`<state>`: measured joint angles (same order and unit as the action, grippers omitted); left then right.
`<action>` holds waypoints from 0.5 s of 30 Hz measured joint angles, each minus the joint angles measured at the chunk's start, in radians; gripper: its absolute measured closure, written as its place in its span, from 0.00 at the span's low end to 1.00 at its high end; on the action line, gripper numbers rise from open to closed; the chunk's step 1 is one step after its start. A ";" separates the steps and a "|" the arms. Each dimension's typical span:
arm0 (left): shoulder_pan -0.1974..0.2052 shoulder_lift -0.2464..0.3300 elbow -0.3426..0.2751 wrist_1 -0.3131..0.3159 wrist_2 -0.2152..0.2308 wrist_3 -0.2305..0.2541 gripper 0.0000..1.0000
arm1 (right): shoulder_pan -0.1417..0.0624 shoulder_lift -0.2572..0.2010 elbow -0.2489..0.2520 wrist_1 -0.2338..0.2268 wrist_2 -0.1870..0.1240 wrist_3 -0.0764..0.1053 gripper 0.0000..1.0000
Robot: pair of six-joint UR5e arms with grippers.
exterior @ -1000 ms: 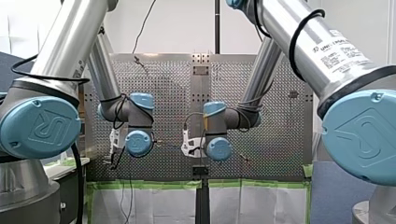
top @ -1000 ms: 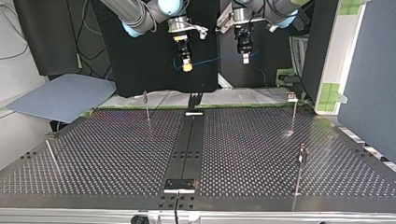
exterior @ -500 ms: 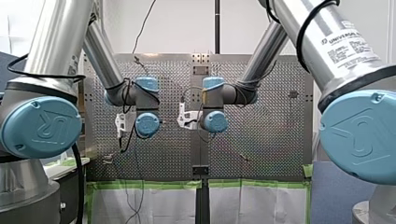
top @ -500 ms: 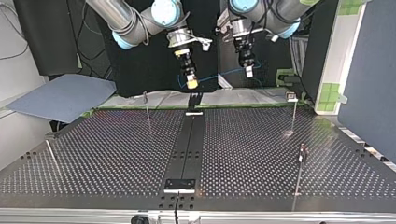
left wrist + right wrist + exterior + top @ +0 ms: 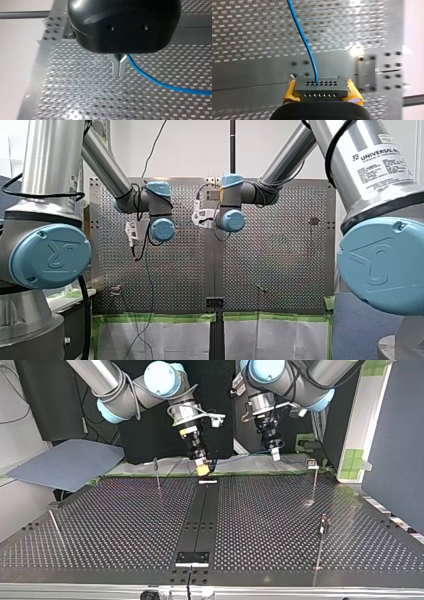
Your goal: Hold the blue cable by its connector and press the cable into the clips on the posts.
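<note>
In the right wrist view, my right gripper [image 5: 320,87] has its yellow pads [image 5: 290,91] shut on a grey connector [image 5: 320,86] with rows of holes. The blue cable [image 5: 303,37] leaves the connector and runs up the picture across the upright perforated panel. In the left wrist view my left gripper [image 5: 119,67] has its metal fingers shut on the blue cable [image 5: 155,81], which trails off to one side. In the top view my right gripper [image 5: 202,466] hangs just above the panel's far edge and my left gripper [image 5: 275,454] is to its right. The cable [image 5: 245,456] stretches between them.
Thin posts with clips stand on the perforated panel [image 5: 125,520]: one at the far left [image 5: 157,472], one at the far right [image 5: 315,480], one nearer on the right [image 5: 322,535], one at the left edge [image 5: 55,527]. A black strip [image 5: 200,520] runs down the middle.
Both arms have moved up and forward with the cable, from well clear of the panel's far edge to right by it in the top view. Both grips are unchanged.
</note>
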<state>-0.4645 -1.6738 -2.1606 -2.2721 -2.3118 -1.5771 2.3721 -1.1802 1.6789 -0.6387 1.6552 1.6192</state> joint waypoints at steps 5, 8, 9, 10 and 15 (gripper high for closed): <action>0.017 0.044 0.021 -0.044 0.002 -0.011 1.00 | -0.013 -0.041 -0.041 0.041 -0.028 0.002 1.00; 0.032 0.076 0.030 -0.076 0.001 -0.020 1.00 | -0.019 -0.071 -0.071 0.071 -0.039 0.003 1.00; 0.037 0.085 0.032 -0.085 0.002 -0.022 1.00 | -0.021 -0.079 -0.085 0.085 -0.043 0.004 1.00; 0.043 0.094 0.034 -0.094 0.003 -0.025 1.00 | -0.022 -0.083 -0.095 0.095 -0.046 0.004 1.00; 0.084 0.140 0.038 -0.140 0.033 -0.051 1.00 | -0.025 -0.073 -0.148 0.148 -0.061 0.005 1.00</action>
<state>-0.3803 -1.5343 -2.1225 -2.4117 -2.2790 -1.6279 2.3470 -1.2535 1.5310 -0.4907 1.5946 1.6246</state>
